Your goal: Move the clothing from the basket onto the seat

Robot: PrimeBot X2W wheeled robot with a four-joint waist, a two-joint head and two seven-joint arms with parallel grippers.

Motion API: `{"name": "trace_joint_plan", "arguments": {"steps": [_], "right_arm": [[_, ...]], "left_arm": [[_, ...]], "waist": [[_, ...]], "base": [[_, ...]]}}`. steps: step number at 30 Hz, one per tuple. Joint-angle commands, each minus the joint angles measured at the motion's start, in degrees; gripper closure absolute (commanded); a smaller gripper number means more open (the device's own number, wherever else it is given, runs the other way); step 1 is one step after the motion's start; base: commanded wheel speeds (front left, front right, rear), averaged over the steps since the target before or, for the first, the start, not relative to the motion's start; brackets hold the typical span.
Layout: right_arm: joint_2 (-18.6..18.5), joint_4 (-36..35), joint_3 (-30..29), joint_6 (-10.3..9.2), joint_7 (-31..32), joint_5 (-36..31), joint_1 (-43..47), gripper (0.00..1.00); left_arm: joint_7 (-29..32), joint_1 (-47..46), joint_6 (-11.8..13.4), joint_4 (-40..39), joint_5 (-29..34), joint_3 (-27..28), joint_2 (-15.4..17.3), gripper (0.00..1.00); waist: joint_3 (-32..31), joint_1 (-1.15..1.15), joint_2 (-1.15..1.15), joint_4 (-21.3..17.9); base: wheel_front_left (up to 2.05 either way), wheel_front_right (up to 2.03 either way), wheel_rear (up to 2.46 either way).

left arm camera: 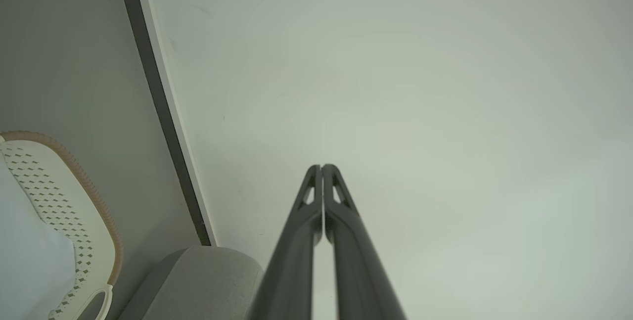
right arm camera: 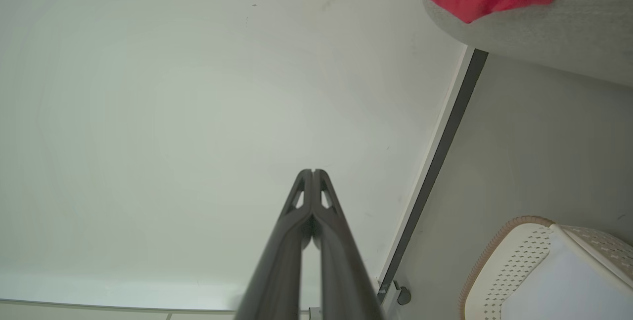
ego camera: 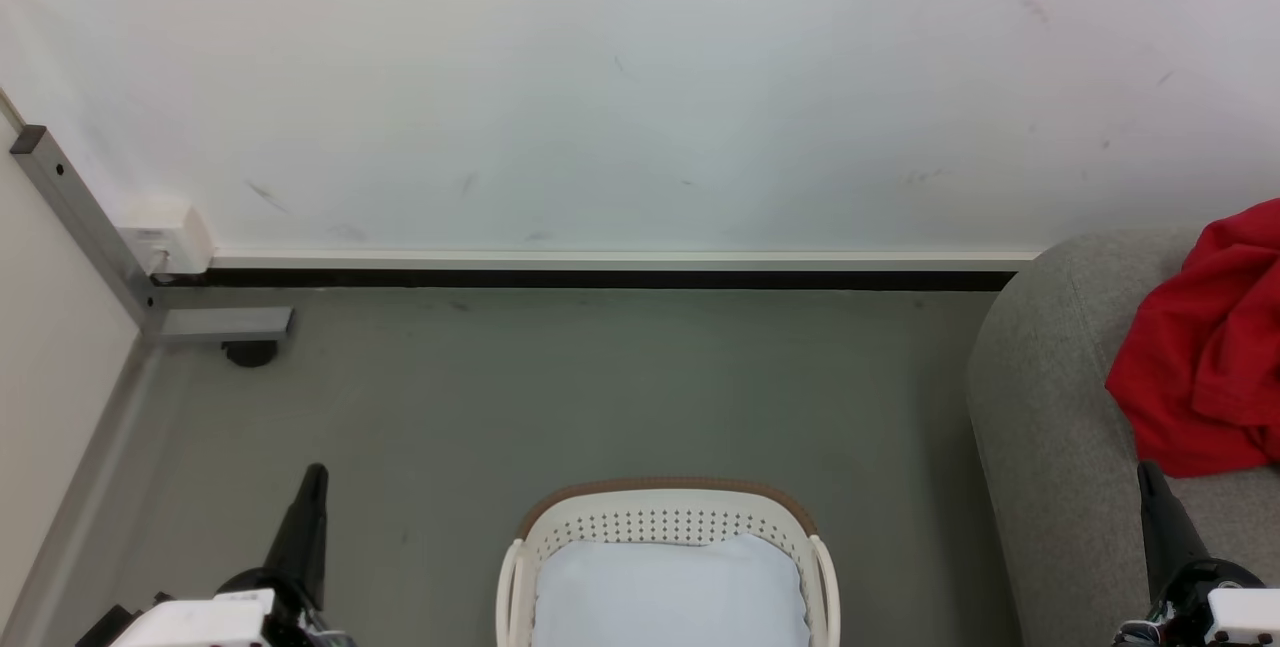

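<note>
The clothing (ego camera: 1205,347) lay crumpled on the seat (ego camera: 1050,407) at the right edge. The basket (ego camera: 660,519) stood on the grey floor (ego camera: 600,387) at the bottom middle, apart from the seat, with a pale blue-white fabric (ego camera: 670,592) inside it. The left gripper (ego camera: 312,477) and the right gripper (ego camera: 1150,475) pointed up in the lower corners, fingers pressed together, empty.

Red clothing (ego camera: 1205,347) here: soft matt cloth, crumpled into folds. Under it the seat (ego camera: 1050,397), grey woven fabric with a coarse-looking weave and no shine. The basket (ego camera: 660,524) is smooth cream plastic punched with small holes, its brown rim band ribbed like braid. Inside it, pale fabric (ego camera: 670,592), smooth and dull. Now the floor (ego camera: 600,387), grey, matt, even. The wall (ego camera: 640,77) is white matt paint, faintly scuffed. The left gripper (left arm camera: 320,166) and right gripper (right arm camera: 312,171) look like smooth dark matt plastic. In the corner a metal post (ego camera: 85,217), dull grey.
</note>
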Motion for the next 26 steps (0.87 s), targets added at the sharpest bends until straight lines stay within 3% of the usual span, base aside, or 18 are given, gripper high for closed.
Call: {"name": "trace_joint_plan", "arguments": {"steps": [1,26], "right_arm": [[0.0,-0.1,-0.2,-0.12,0.2,-0.3,-0.6,1.00],[0.1,-0.1,-0.4,-0.12,0.2,-0.4,-0.7,1.00]], "left_arm": [[0.2,-0.5,-0.2,-0.1,-0.7,0.2,0.4,1.00],[0.2,-0.5,-0.2,-0.1,-0.7,0.1,0.4,1.00]], "waist": [[0.0,0.00,0.00,0.0],[0.0,0.00,0.00,0.0]], "base": [[0.00,0.00,0.00],[0.00,0.00,0.00]]}}
